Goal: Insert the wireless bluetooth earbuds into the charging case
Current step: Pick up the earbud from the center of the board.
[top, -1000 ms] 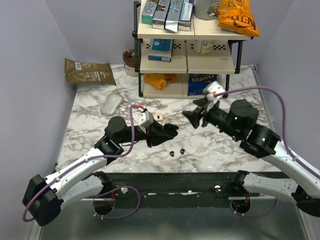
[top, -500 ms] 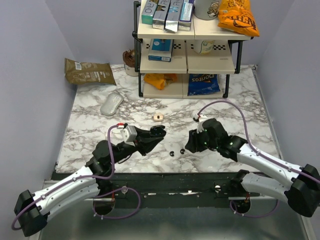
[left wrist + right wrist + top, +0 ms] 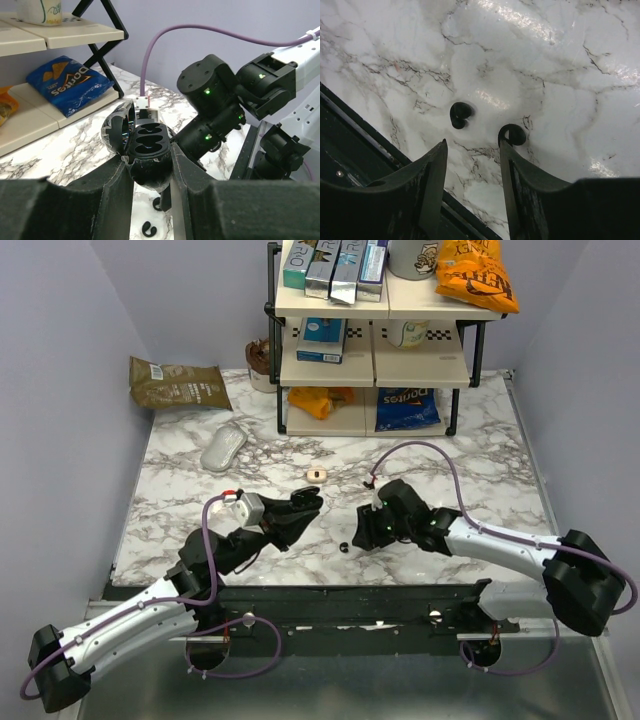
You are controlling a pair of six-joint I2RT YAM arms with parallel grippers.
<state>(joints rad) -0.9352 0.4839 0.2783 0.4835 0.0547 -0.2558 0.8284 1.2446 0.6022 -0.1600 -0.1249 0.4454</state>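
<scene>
So: you've two glossy black earbuds (image 3: pixel 461 115) (image 3: pixel 512 134) on desk (image 3: pixel 545 65); right pincer (image 3: pixel 472 147) spread, left pincer (image 3: pixel 149 167) pinching one open case (image 3: pixel 148 150).

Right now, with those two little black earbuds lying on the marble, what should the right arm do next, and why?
Probably ease the open right gripper forward and down around the earbud lying just ahead of its gap, then close. The other earbud sits at one fingertip, off-centre. The left gripper holds the charging case open, both sockets empty.
</scene>
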